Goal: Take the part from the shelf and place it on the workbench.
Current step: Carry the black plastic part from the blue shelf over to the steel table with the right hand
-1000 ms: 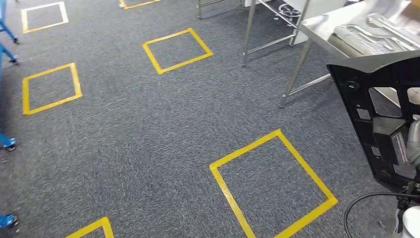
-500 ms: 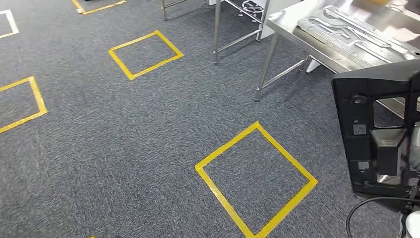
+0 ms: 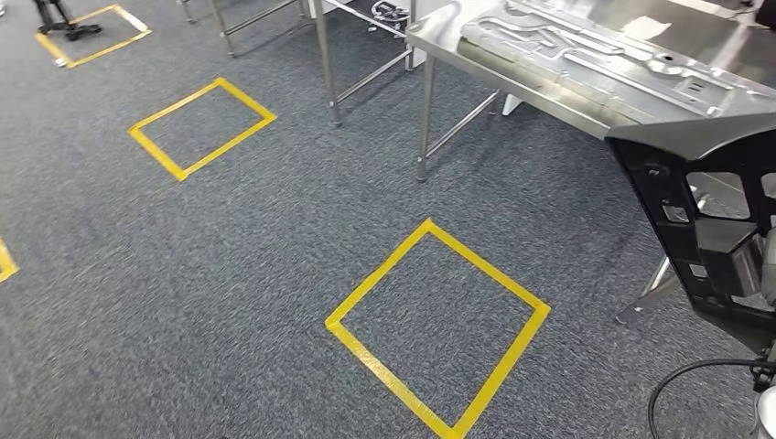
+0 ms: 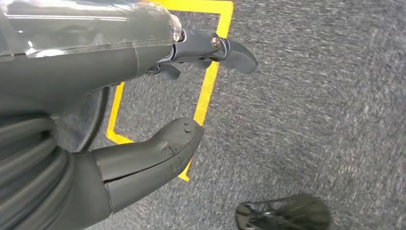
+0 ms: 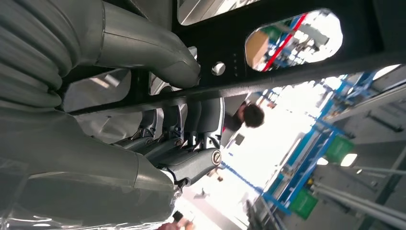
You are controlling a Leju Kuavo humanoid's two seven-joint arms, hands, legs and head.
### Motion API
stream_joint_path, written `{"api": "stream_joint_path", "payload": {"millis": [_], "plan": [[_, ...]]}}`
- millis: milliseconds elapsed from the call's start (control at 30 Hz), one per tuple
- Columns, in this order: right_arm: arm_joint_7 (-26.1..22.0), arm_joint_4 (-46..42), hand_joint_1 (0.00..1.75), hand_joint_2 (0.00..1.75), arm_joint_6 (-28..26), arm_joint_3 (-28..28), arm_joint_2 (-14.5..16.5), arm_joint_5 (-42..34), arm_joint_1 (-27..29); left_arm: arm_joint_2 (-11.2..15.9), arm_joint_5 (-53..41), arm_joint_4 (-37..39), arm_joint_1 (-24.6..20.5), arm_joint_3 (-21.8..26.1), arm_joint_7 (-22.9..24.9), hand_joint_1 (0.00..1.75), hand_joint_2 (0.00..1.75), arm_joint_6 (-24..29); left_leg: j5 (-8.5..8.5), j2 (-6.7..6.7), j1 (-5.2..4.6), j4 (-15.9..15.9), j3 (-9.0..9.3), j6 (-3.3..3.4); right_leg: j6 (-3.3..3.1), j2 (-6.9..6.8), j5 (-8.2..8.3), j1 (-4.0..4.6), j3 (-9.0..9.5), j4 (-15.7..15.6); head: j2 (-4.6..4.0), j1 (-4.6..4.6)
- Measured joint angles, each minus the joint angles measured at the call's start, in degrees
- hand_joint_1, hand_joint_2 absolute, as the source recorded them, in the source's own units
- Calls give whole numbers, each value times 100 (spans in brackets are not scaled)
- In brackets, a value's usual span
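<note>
Carpet (image 3: 229, 265) at nine o'clock carries yellow tape squares (image 3: 437, 326); left hand (image 4: 158, 96) hangs open-fingered, holding nothing. At one o'clock, steel workbench (image 3: 549, 87). At three o'clock, right hand (image 5: 143, 120) apparently grips the black part (image 3: 695, 210).

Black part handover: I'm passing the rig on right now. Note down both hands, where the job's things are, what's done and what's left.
Right hand: grips the black part, fingers wrapped round one of its bars, held upright at the robot's right side.
Left hand: holds nothing, fingers apart, hanging over the carpet.
Steel workbench: ahead on the right, with a pressed metal panel lying on it.
Done: part is in hand, off the shelf.
Left: close on the workbench, set the part on a bare stretch, let go.
</note>
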Motion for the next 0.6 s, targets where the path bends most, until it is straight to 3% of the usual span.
{"api": "stream_joint_path", "payload": {"millis": [67, 133, 200, 267, 333, 400, 467, 500, 533, 600], "plan": [[-1, 0, 175, 175, -1, 2, 1, 21, 31, 2, 4, 0, 9, 2, 16, 0, 175, -13, 544, -116, -3, -638, 145, 48, 16, 161, -49, 1, 69, 5, 0, -1], [-9, 0, 175, 175, -3, 4, 7, 27, 61, 10, 8, 0, 11, 6, 45, 0, 175, -15, 883, -366, 2, -1343, 391, 102, 59, 305, -98, -7, 92, 26, 0, 11], [-16, -2, 175, 175, -5, 8, 13, 37, 105, 19, 12, 0, 7, 9, 72, 0, 175, -14, 876, -459, -8, -1589, 500, 134, 130, 441, -115, -43, 61, 32, 0, 22], [-20, -19, 175, 175, -7, 9, 8, 48, 157, 14, 15, 0, -12, 11, 84, 0, 175, -14, 868, -344, -5, -1679, 561, 176, 206, 509, -127, -62, 47, 21, 0, 23], [-28, -44, 175, 175, -9, 8, -4, 57, 164, 7, 18, 0, -23, 14, 85, 0, 175, -15, 874, -206, 19, -1800, 662, 238, 266, 249, -260, -43, -46, 236, 0, 50], [-33, -51, 175, 175, -10, 11, -8, 64, 159, 4, 28, 0, -15, 20, 85, 0, 175, -24, 841, -64, 21, -1860, 751, 278, 320, -107, -547, -53, -393, 880, 0, 76], [-32, -49, 175, 175, -9, 15, -6, 73, 189, 4, 37, 1, -4, 28, 85, 0, 175, -37, 777, 79, 22, -1861, 814, 281, 380, -215, -689, -98, -784, 1483, 0, 79], [-32, -48, 175, 175, -8, 16, -6, 78, 204, 3, 39, 1, -2, 31, 85, 0, 175, -41, 738, 150, 25, -1858, 853, 271, 408, -239, -598, -125, -854, 1523, 0, 79], [-32, -49, 175, 175, -7, 17, -6, 82, 210, 0, 39, 2, -1, 33, 85, 0, 175, -43, 693, 218, 30, -1854, 905, 255, 432, -278, -396, -148, -802, 1330, 0, 79], [-31, -48, 175, 175, -7, 17, -5, 86, 208, -3, 39, 1, -2, 34, 86, 0, 175, -45, 584, 339, 30, -1838, 1018, 194, 460, -511, 62, -155, -476, 587, 0, 84]]}}
